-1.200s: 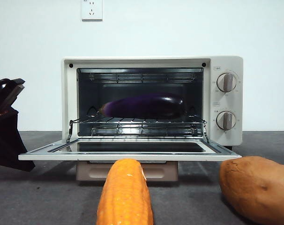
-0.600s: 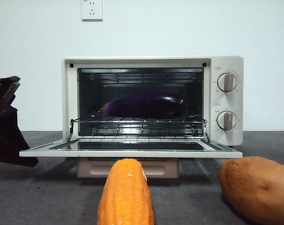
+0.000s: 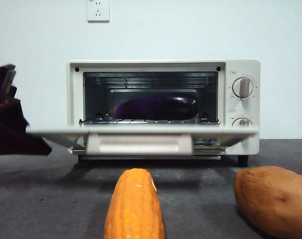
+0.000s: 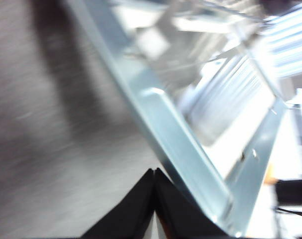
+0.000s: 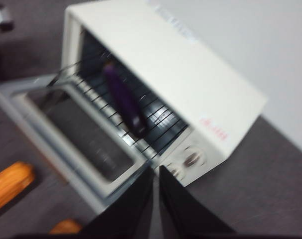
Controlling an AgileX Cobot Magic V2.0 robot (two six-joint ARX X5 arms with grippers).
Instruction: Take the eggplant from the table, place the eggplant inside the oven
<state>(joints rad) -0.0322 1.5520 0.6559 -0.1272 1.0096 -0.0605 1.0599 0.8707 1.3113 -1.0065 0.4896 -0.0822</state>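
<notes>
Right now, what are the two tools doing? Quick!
Left tool: closed, holding nothing, its tip under the cream-white oven's glass door.
Right tool: closed, empty, hanging above the oven.

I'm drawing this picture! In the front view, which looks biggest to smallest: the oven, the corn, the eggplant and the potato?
1. Cream-white boxy toaster oven.
2. Orange-yellow corn cob and brown sweet potato: they look alike, both cut off by the picture's edge and nearest the camera.
3. Glossy dark purple eggplant, farther back, inside the oven.

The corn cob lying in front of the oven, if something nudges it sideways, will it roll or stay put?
The corn cob would probably roll: it looks round and lies lengthwise on the flat table. Its bumpy kernels may slow it slightly. It looks stiff, so it should move as one piece.
</notes>
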